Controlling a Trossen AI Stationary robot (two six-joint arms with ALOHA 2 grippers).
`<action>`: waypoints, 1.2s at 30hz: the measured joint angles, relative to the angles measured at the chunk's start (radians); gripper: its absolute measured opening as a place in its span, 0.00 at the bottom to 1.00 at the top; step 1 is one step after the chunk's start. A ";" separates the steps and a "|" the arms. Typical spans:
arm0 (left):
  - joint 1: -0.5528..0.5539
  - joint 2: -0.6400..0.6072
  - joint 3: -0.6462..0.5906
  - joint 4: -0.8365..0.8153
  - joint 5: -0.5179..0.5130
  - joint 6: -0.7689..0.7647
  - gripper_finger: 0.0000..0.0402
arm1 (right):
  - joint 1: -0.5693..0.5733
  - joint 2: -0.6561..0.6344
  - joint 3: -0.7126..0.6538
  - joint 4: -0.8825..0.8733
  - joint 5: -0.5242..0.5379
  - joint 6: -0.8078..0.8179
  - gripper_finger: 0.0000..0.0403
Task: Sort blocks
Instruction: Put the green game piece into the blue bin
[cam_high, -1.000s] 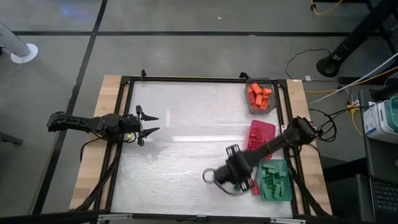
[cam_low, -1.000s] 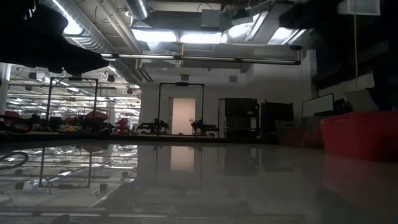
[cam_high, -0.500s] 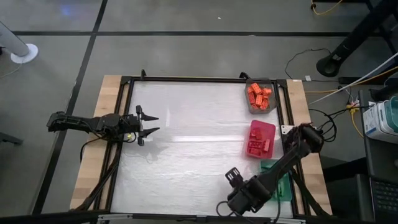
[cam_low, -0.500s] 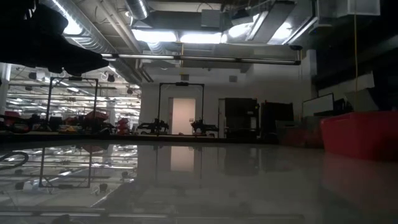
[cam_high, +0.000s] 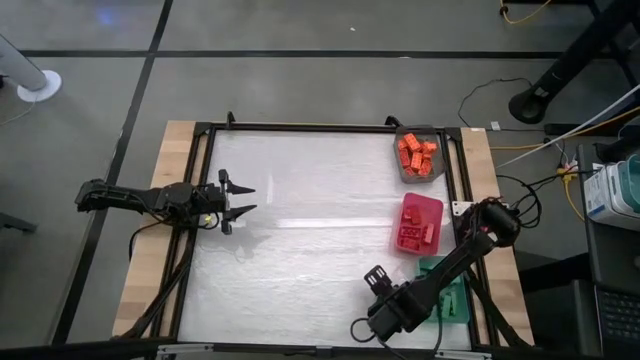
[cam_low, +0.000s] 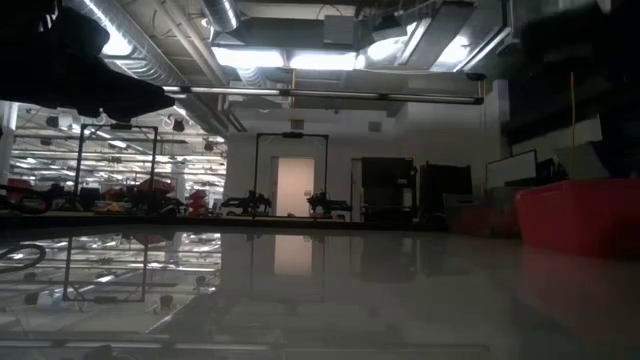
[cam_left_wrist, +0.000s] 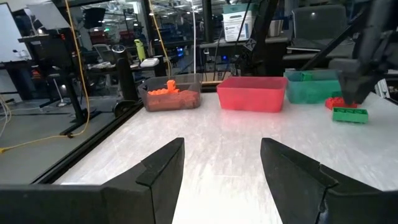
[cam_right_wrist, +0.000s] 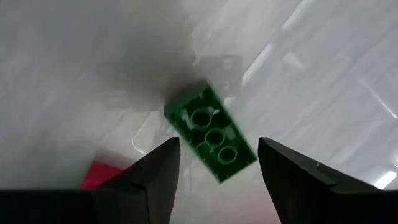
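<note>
My right gripper (cam_right_wrist: 216, 163) is open and points down near the table's near edge (cam_high: 372, 322), right of the middle. Below its spread fingers a loose dark green block (cam_right_wrist: 211, 134) lies flat on the table, studs down, untouched; a red block (cam_right_wrist: 99, 175) lies beside it. The left wrist view shows both the green block (cam_left_wrist: 349, 114) and the red one (cam_left_wrist: 336, 102) under the right arm. My left gripper (cam_high: 243, 200) waits open at the table's left side (cam_left_wrist: 222, 155). Orange blocks (cam_high: 416, 153) fill the grey tray, red ones (cam_high: 412, 234) lie in the pink tray.
Three trays stand along the right edge: grey (cam_high: 405, 172) far, pink (cam_high: 428, 206) in the middle, teal (cam_high: 452, 300) near and partly under the right arm. The pink tray (cam_low: 580, 215) shows at the low view's right. A black frame (cam_high: 205, 180) borders the table.
My right gripper has swung from beside the teal tray toward the table's near edge and turned as it went; in the last half second it has hardly shifted. My left arm has kept still.
</note>
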 joint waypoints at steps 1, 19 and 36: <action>0.000 0.000 0.000 0.000 0.000 0.000 0.50 | 0.000 0.000 -0.010 -0.002 -0.002 0.000 0.54; 0.000 0.000 0.000 0.000 0.000 0.000 0.50 | 0.000 0.000 -0.121 0.157 0.016 -0.079 0.54; 0.000 0.000 0.000 0.000 0.000 0.000 0.50 | -0.025 -0.002 -0.164 0.226 0.011 0.000 0.29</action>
